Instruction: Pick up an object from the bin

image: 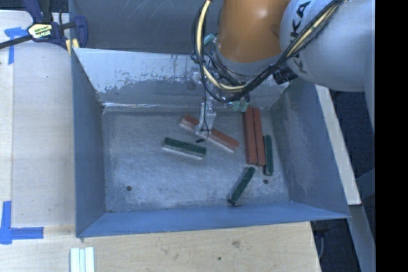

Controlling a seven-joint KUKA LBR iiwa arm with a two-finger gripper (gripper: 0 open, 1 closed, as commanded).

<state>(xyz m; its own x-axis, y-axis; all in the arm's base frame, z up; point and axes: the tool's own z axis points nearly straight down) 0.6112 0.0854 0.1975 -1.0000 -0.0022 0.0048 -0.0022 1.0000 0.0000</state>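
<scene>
- Green and dark, a flat stick with a pale lower edge [184,148] lies left of centre on the floor of the grey metal bin [89,137]. It is just beside the gripper's tip, so a descent that drifts left could nudge it aside or catch it along with the intended piece.
- Next comes the two-finger gripper [204,129], which hangs straight down at mid-bin with its tip low, at or near the floor. Whether it is open or closed I cannot tell, and I see nothing clearly held in it.
- Under that tip lies a reddish-brown flat stick [220,139], slanting from upper left to lower right. I judge it the likely pick. It lies thin and flat on the floor, so a closing grip may skate over it. The tip sits toward its upper-left end, so if taken there the stick may swing down and slip out on the lift.
- A short dark green stick [241,185] lies near the front wall, well apart, and poses little risk.
- Two long reddish-brown bars [254,136] lie side by side, near the slanted stick's lower end. If that stick is dragged right, it could jam against them.
- A thin dark green strip [268,155] lies just beside the bars, near the right wall, where any reach would be cramped.
</scene>
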